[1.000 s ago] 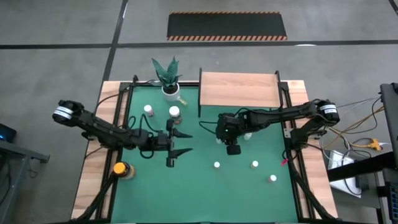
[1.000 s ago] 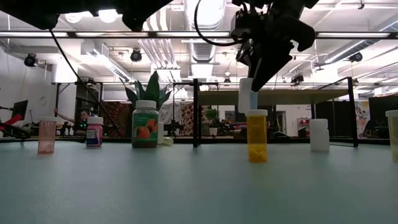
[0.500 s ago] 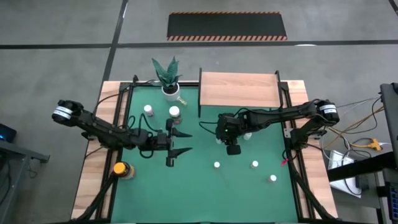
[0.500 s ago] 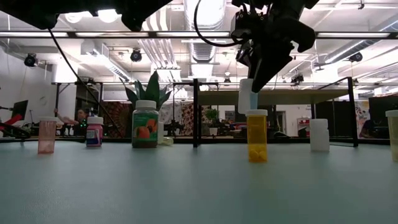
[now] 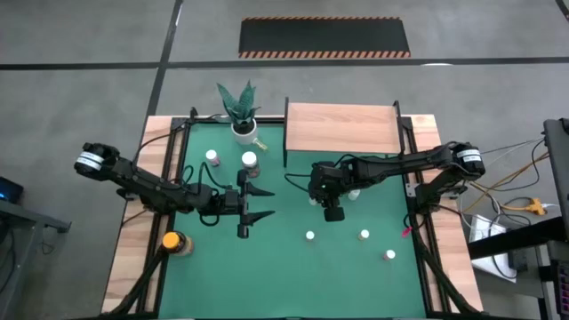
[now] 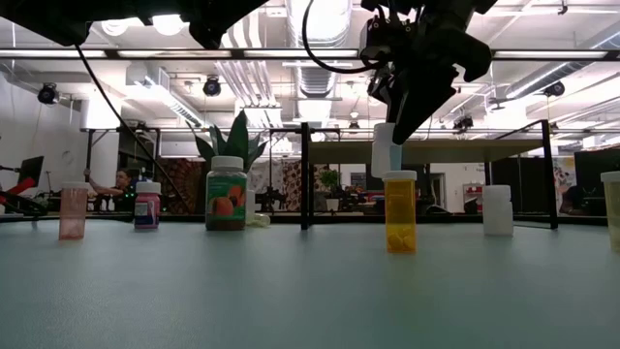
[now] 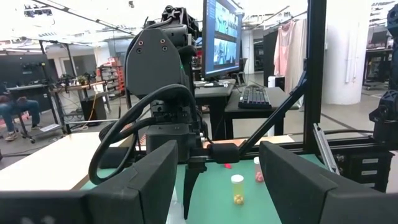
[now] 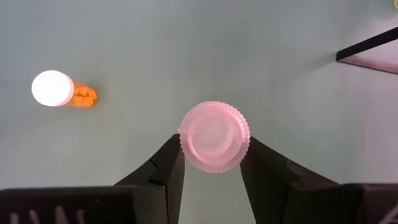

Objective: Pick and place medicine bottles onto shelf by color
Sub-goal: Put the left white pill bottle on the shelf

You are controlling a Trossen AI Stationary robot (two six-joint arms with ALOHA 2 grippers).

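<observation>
Looking straight down, the high view shows the right claw (image 5: 331,212) over the middle of the green desk (image 5: 284,267), with the empty wooden shelf (image 5: 340,127) at the far edge. Six white caps are countable on the mat: two near the potted plant (image 5: 240,111), one beside the right claw, three toward the near right. A seventh, the yellow-capped amber bottle (image 5: 172,241), stands on the mat near its left edge. The left claw (image 5: 253,203) rests left of centre, its fingers spread wide around nothing.

At desk level, six standing bottles show: a pink bottle (image 6: 73,210), a magenta one (image 6: 147,206), a green-labelled bottle (image 6: 226,193), an orange bottle (image 6: 400,210), a white bottle (image 6: 497,210) and one cut off at the right edge. A pale bottle (image 6: 386,148) hangs in the right claw, clear of the desk.

The left wrist view catches two small bottles beyond the other arm; one is clear with yellow pills, the other pink.

The right wrist view shows the fingers closed on the pale bottle's ribbed cap, with the orange bottle below.
</observation>
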